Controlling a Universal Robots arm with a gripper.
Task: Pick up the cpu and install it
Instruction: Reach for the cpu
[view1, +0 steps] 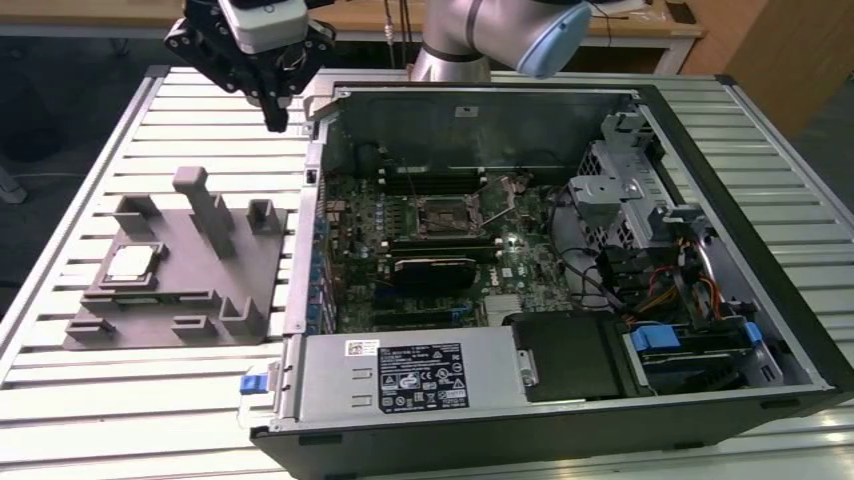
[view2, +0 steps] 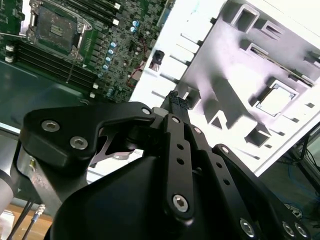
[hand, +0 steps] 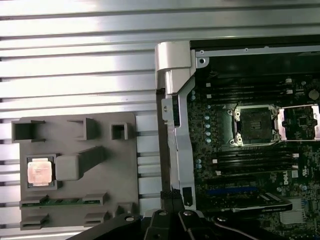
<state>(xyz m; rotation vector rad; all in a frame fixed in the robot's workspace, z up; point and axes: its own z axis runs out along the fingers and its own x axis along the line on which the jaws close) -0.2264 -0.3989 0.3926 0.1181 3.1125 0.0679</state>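
Hovering above the slatted tabletop (view1: 80, 400) beside a corner of the open computer case (view1: 481, 120): pincer (view1: 275, 120), clenched on nothing. The cpu (view1: 134, 262) lies flat in a recess of the grey fixture block (view1: 200, 290), well apart from the pincer.

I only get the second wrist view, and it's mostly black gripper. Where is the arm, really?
Observer: In the exterior view the gripper hangs above the slatted table, just outside a corner of the open computer case.
Operator: Is my shiny cpu alone on the grey block?
Observer: No. In the first wrist view a thin green strip lies in a slot next to it.
Operator: Is the socket open?
Observer: Yes; the first wrist view shows its metal lid flipped aside.
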